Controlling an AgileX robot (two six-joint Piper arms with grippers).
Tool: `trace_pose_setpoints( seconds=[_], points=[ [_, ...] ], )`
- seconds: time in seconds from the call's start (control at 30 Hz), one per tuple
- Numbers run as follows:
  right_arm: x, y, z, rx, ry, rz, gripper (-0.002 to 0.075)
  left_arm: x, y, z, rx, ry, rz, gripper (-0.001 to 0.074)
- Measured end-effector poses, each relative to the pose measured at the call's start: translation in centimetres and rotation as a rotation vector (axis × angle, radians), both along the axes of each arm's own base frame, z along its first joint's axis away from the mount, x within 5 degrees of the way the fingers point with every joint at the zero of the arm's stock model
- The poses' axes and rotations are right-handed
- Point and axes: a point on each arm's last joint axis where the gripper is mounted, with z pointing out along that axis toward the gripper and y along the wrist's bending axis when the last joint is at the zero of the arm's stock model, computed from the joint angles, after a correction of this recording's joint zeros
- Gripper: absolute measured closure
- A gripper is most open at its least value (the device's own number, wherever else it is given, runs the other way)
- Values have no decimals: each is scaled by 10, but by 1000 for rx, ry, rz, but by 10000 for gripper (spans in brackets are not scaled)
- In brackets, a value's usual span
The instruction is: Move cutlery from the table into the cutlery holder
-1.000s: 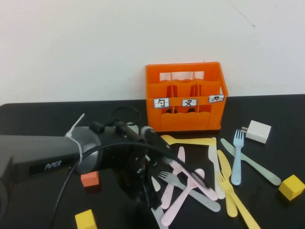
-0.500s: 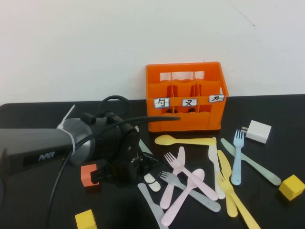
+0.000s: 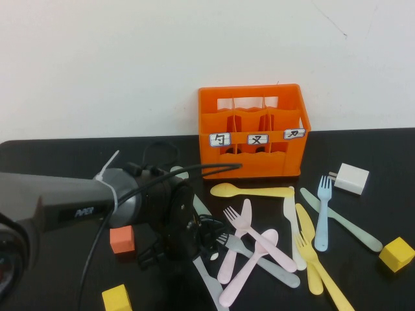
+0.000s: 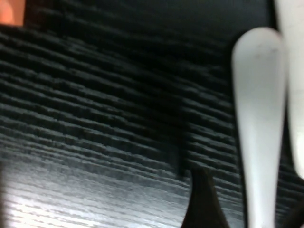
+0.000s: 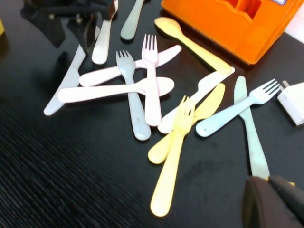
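The left gripper (image 3: 202, 241) hangs low over the table (image 3: 58, 162) beside whitish cutlery (image 4: 259, 123); it is part open. Only a dark tip of the right gripper (image 5: 273, 204) shows, state unreadable.

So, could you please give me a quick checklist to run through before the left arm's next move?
1. Left end effector low over the black table, beside the cutlery pile: ok.
2. Whitish plastic handle close under the left wrist camera: ok.
3. Left fingers open or shut: part open.
4. Anything already gripped: nothing.
5. Orange slotted plastic crate upright, tops of its compartments unobstructed: ok.
6. Right end effector off to the side, above the table near the pale green knife: ok.
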Motion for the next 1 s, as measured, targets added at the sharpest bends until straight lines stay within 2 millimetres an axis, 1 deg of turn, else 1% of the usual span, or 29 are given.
trace_pose_setpoints(
  seconds=[0.27,0.47,0.57,0.73,0.87,0.9,1.0],
  points=[
    [0,0,0,2,0,0,728,1,-1,-12,9,20,4,334],
    [0,0,0,4,0,-1,728,3,-2,-13,9,13,2,337],
    [0,1,0,7,5,3,728,6,-2,-13,24,10,-12,357],
    [-1,1,0,7,11,9,728,7,-2,-14,58,17,-46,468],
    [-1,1,0,7,11,9,728,7,-1,-15,69,21,-61,615],
    [-1,1,0,9,11,9,728,7,-1,-15,72,19,-68,628],
    [-1,1,0,9,11,9,728,7,-1,-15,73,16,-77,627]
  ],
)
